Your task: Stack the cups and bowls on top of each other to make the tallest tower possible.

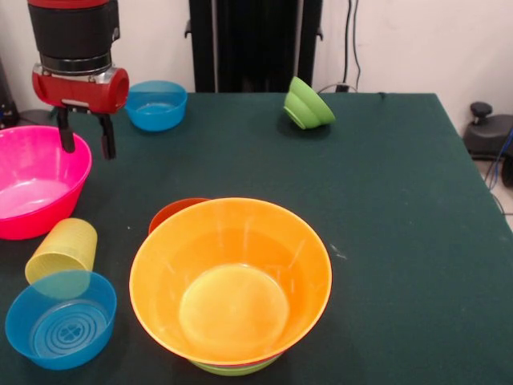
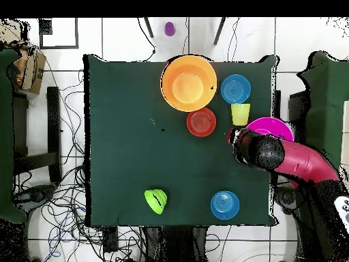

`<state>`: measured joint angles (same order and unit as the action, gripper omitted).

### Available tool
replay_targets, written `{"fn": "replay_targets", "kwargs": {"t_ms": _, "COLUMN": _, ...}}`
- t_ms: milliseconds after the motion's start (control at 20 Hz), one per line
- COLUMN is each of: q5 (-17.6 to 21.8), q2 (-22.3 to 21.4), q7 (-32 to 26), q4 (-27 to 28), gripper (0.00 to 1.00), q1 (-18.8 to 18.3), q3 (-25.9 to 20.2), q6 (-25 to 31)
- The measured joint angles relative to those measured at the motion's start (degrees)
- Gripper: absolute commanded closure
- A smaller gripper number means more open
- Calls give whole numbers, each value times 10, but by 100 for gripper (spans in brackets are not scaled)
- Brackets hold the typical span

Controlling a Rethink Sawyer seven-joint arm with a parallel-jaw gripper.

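Overhead, the pincer hangs open and empty beside the pink bowl.

- The arm ends in a thick black cylinder with a grey ring beneath it.
- A glossy red rounded housing caps the wrist.
- The gripper has two slim black fingers.
- From overhead, the arm shows dark red casing.

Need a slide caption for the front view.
Open gripper hovers beside pink bowl; orange bowl tops the stack.
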<state>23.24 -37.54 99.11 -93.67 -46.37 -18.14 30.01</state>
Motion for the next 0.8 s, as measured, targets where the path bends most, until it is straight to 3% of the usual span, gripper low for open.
{"fn": "replay_targets", "kwargs": {"t_ms": 200, "q5": -12, "q2": 1, "q7": 0, "q4": 41, "gripper": 0, "q1": 14, "q3": 0, "q6": 80}}
{"fn": "replay_targets", "kwargs": {"t_ms": 250, "q5": -17, "q2": 2, "q7": 0, "q4": 69, "gripper": 0, "q1": 23, "q3": 0, "q6": 125}}
{"fn": "replay_targets", "kwargs": {"t_ms": 550, "q5": -19, "q2": 17, "q7": 0, "q4": 144, "gripper": 0, "q1": 48, "q3": 0, "q6": 199}}
{"fn": "replay_targets", "kwargs": {"t_ms": 800, "q5": -19, "q2": 39, "q7": 0, "q4": 209, "gripper": 0, "q1": 70, "q3": 0, "q6": 223}}
